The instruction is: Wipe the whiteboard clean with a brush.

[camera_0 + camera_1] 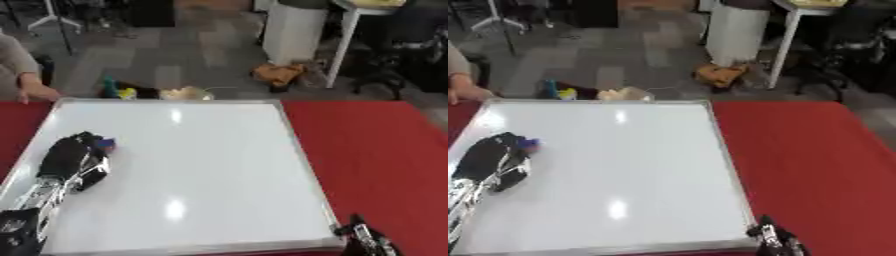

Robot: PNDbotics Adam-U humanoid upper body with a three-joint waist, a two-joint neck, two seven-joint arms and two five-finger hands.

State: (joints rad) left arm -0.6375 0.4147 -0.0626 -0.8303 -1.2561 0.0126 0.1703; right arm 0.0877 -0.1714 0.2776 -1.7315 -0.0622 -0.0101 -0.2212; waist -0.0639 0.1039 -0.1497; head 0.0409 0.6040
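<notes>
**Left robot hand holds the brush on a board that already looks clean**

The whiteboard point(192, 170) lies flat on the red-covered bench point(385, 150), its metal frame running nearly to the near edge. The left robot hand point(74, 160) rests on the board's left side, about midway up, fingers curled over a small blue-purple thing that I take to be the brush point(107, 144) (only its tip pokes out past the fingers, so its shape is hard to tell). So the left hand is clamped on the brush, and the brush seems to lie against the board surface, though contact cannot be confirmed.

The right robot hand point(367, 240) shows only at the lower edge, just off the board's near right corner; whether its fingers are apart or together cannot be told.

A person's hand point(39, 92) rests at the far left corner of the board's frame, perhaps steadying it.

No marks are visible on the white surface, only a few glare spots from the lights. My judgement is that the wiping step is in hand and probably far along. The next move likely calls for sweeping the brush across whatever strip remains, keeping it flat on the board and inside the frame.
</notes>
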